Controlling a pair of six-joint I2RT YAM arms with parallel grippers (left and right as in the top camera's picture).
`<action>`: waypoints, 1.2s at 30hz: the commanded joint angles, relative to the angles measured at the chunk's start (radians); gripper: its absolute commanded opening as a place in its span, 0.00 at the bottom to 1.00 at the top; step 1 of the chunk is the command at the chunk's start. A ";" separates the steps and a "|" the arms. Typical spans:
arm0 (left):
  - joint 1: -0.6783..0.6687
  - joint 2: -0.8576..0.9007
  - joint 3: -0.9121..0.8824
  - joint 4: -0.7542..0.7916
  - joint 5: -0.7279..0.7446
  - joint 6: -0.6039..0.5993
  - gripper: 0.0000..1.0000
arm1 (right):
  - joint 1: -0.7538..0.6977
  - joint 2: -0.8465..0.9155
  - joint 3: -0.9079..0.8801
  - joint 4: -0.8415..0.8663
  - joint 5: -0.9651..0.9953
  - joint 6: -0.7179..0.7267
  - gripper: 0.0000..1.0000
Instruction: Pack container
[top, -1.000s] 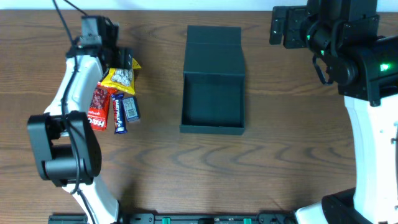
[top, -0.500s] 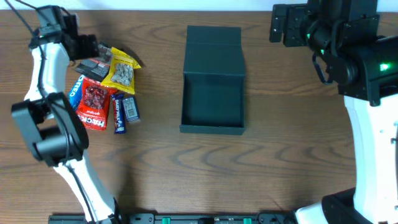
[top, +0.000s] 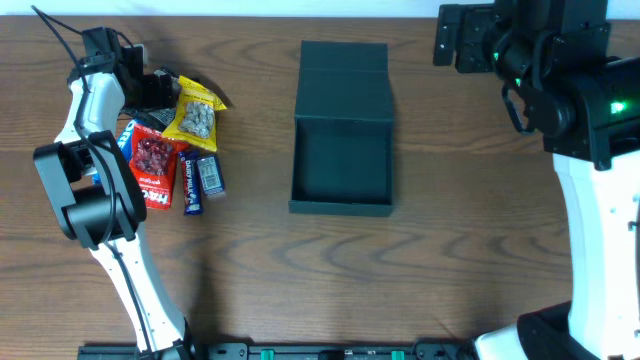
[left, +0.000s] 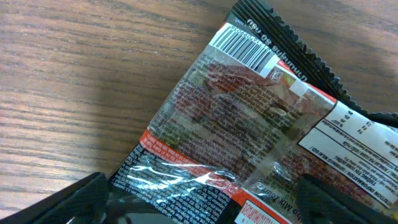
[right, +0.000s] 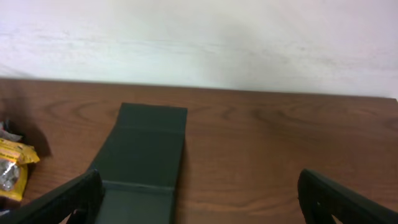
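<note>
The left gripper (left: 199, 208) stood wide open and empty, just above a clear-and-orange snack packet (left: 249, 118) at the far left of the table (top: 450, 250). The right gripper (right: 199, 208) was open too, holding nothing, far right. One container (top: 340, 207) sat mid-table: matte teal-black, squarish and shallow, with its flap lid (top: 343, 70) laid open on the far side. To its left lay a heap of snack packets (top: 150, 165), at least five, overlapping.

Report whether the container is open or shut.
Open. The container has its flap lid folded back onto the table; the overhead view looks straight onto its bare floor.
</note>
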 joint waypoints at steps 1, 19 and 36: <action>-0.005 0.053 0.026 -0.005 0.019 -0.001 1.00 | -0.004 0.003 -0.006 0.006 0.006 0.012 0.99; -0.042 0.077 0.026 -0.022 -0.019 0.044 0.06 | -0.004 0.003 -0.006 0.019 -0.001 0.019 0.99; 0.026 0.077 0.368 -0.285 0.097 -0.095 0.87 | -0.004 0.003 -0.006 0.010 -0.001 0.019 0.99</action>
